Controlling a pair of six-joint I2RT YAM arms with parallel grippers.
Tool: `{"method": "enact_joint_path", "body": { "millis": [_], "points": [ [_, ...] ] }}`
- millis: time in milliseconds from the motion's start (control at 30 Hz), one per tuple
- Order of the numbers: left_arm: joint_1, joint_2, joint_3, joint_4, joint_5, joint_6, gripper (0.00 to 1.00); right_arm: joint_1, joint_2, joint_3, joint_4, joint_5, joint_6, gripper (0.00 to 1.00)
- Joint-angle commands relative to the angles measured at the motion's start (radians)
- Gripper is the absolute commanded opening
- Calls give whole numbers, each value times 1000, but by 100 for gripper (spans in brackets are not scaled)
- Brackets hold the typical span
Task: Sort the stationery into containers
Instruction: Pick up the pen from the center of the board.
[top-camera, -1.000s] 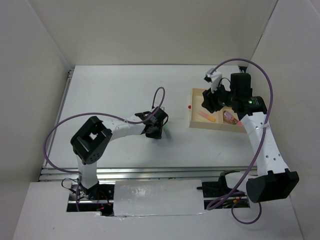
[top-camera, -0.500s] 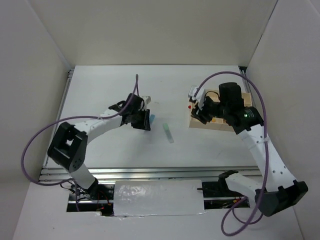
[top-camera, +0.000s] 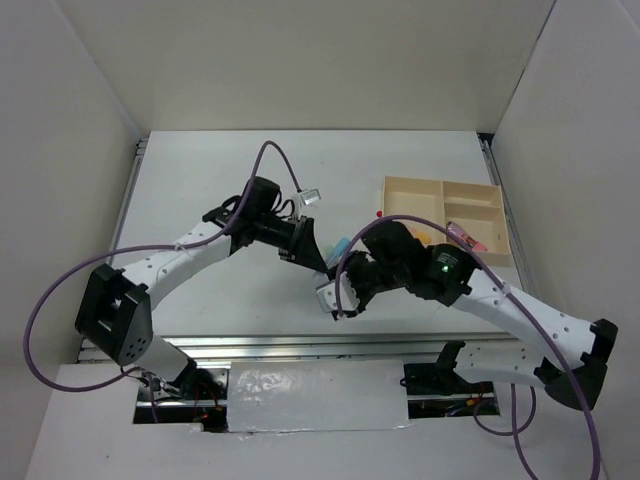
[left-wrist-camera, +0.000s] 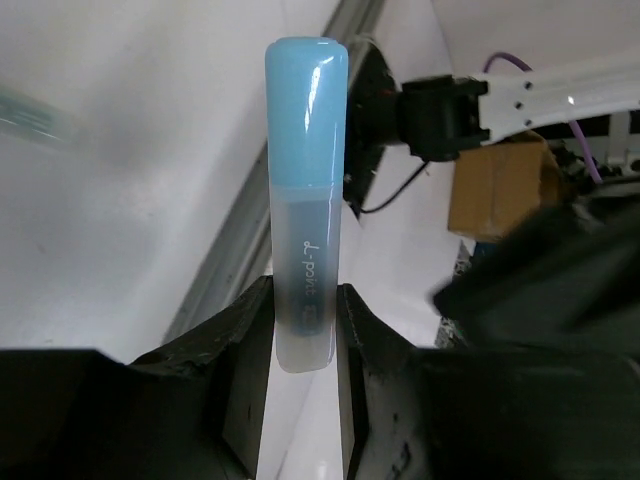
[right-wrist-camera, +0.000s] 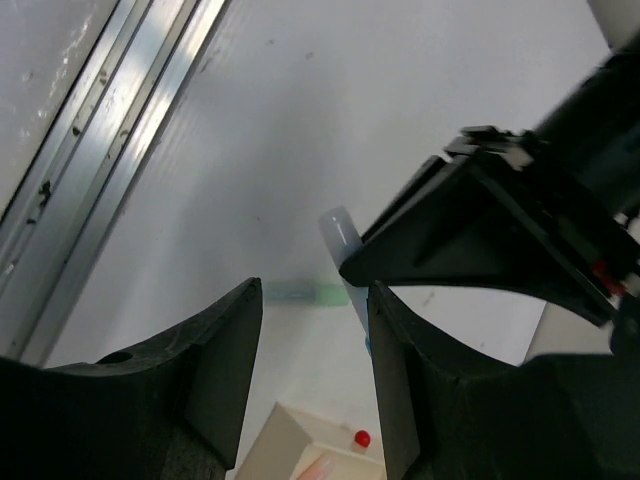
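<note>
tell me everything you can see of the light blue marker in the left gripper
The light blue marker is a short, glossy plastic stick: a rounded sky-blue cap on a paler, translucent barrel with a dark core and small printed lettering showing. It is capped and stands straight out of the left gripper, whose jaws pinch the barrel near its lower end from both sides. It looks held clear of the table, and nothing else touches it.

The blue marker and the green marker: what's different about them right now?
The light blue marker is clamped in the left gripper, its cap pointing outward; the light green marker lies loose on the table. The blue one shows print on its body; the green one is too blurred for detail. Both are outside the wooden tray.
</note>
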Motion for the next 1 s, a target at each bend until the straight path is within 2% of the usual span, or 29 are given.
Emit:
{"method": "enact_joint_path", "body": {
  "millis": [0, 333, 700, 967],
  "points": [
    [-5, -69, -21, 17, 129, -15, 5, 48, 44, -25, -4, 72, -175, 54],
    [-11, -134, -67, -25, 150, 4, 0, 35, 130, 16, 13, 90, -205, 54],
    [-10, -86, -53, -28, 178, 5, 0, -1, -4, -1, 10, 0, -249, 54],
    [-10, -111, -74, -22, 201, -16, 0, -40, 93, -21, 70, 18, -283, 56]
  ]
}}
